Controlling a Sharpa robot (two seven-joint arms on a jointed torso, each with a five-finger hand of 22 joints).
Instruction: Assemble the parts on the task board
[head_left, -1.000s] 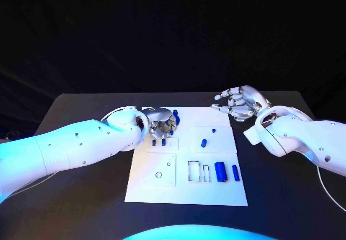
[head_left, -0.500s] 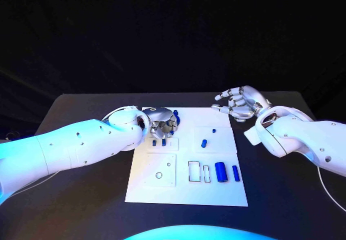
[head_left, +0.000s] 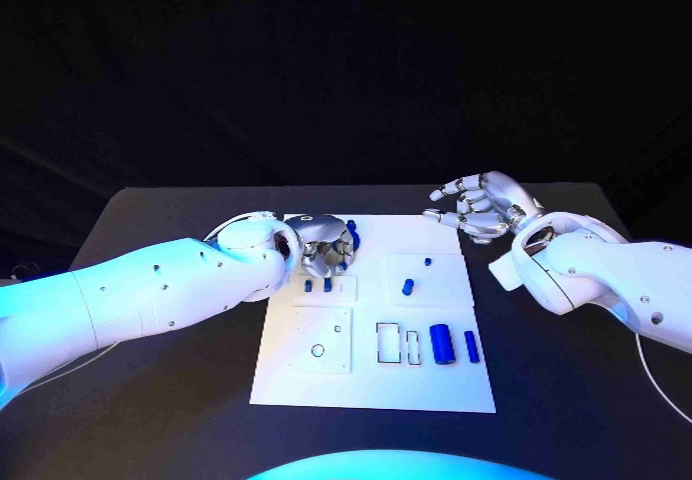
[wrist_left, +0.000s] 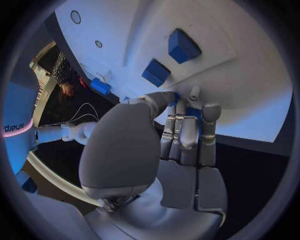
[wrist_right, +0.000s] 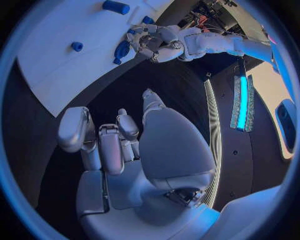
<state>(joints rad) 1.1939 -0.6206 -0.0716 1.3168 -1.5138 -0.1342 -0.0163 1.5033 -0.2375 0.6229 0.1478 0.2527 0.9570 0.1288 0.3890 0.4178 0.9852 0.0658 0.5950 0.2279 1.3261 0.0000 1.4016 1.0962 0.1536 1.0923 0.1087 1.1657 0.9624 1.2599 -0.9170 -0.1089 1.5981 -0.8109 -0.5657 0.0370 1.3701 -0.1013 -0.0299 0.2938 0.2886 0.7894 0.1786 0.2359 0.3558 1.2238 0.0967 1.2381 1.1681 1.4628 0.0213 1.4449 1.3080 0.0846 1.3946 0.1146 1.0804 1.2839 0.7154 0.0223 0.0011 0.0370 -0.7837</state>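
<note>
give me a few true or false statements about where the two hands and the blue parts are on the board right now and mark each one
1. The left hand is over the far left part of the task board. True.
2. The right hand is pressing a part into the middle of the task board. False: it sits off the board's far right corner, fingers curled, and no part shows in it.
3. Two blue cylinders lie side by side near the board's right edge. True.
4. The rectangular cutout beside those cylinders has a blue part in it. False: it looks empty.
5. Two blue blocks stand on the board close to the left hand's fingers. True.
</note>
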